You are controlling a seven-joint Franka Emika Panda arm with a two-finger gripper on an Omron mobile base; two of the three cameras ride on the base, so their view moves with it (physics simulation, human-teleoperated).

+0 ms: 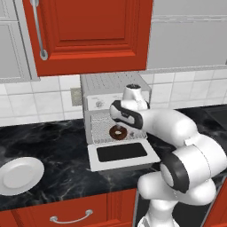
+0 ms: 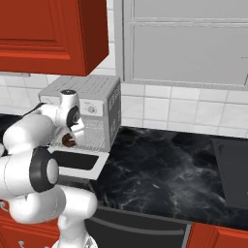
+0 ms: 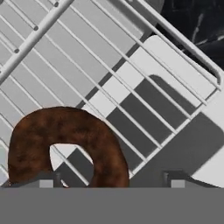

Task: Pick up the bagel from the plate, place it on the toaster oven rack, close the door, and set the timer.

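Bagel (image 3: 65, 144) lies flat on the toaster oven rack (image 3: 109, 78), in front of the cavity. Gripper (image 3: 111, 179) sits right over it, jaws spread wide, gripping nothing. Door (image 1: 122, 153) lies dropped open below and nearer the base, so the hand likely backs out before swinging it up.

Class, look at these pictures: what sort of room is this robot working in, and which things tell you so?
A rendered home kitchen, most likely: a toaster oven with its door folded down stands on a black marble counter, red cabinets hang above white wall tiles, and a white plate lies nearby.
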